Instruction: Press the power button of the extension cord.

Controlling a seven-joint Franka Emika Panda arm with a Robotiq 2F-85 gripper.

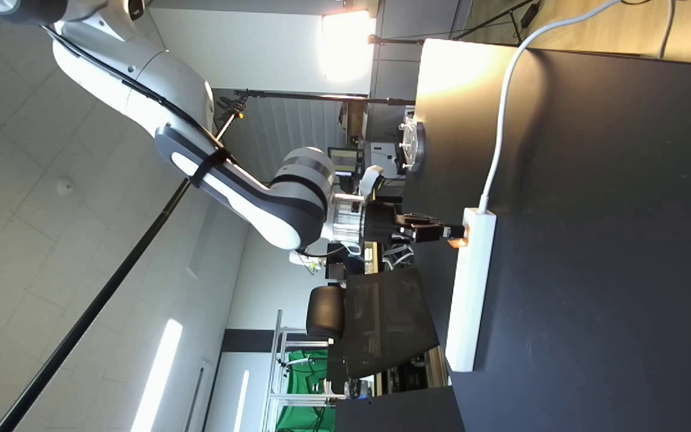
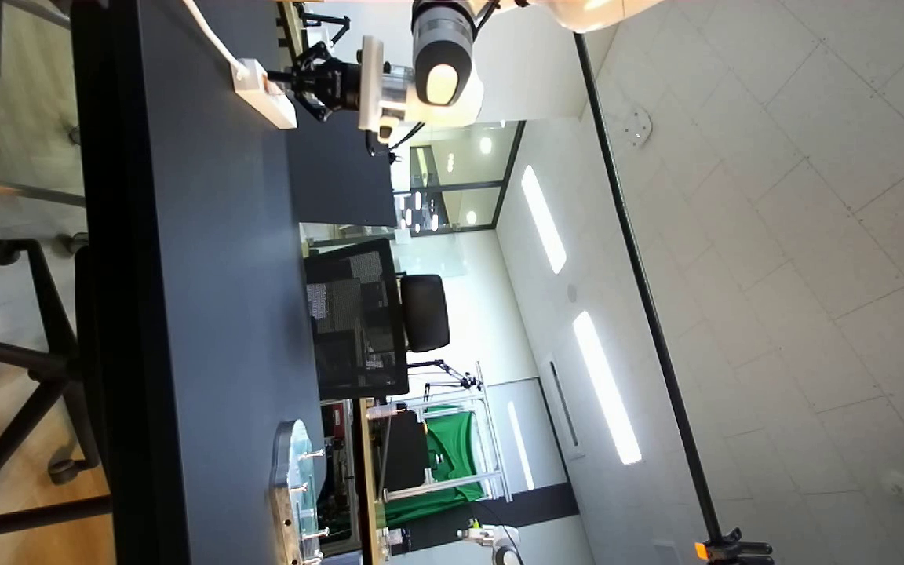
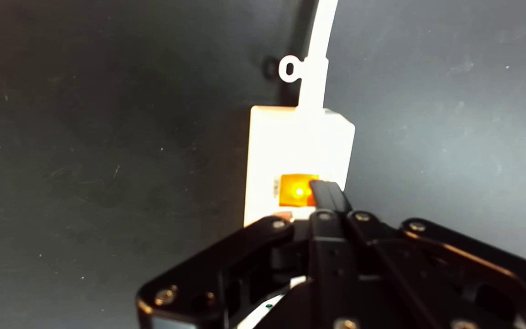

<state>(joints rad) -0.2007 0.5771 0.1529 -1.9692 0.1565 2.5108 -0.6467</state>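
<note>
Power strip (image 1: 471, 294): lying on the black table (image 1: 609, 240), white cable (image 1: 499, 126) coming out one end
Power button (image 3: 296, 191): the orange bit near that cable end
My gripper (image 3: 329, 189): jaws closed right up, nothing in them — tips overlapping the button's edge in the wrist view, can't tell if they're pressing

White extension cord (image 1: 471, 294) lies flat — orange power button (image 3: 293, 190) near one end.
</note>
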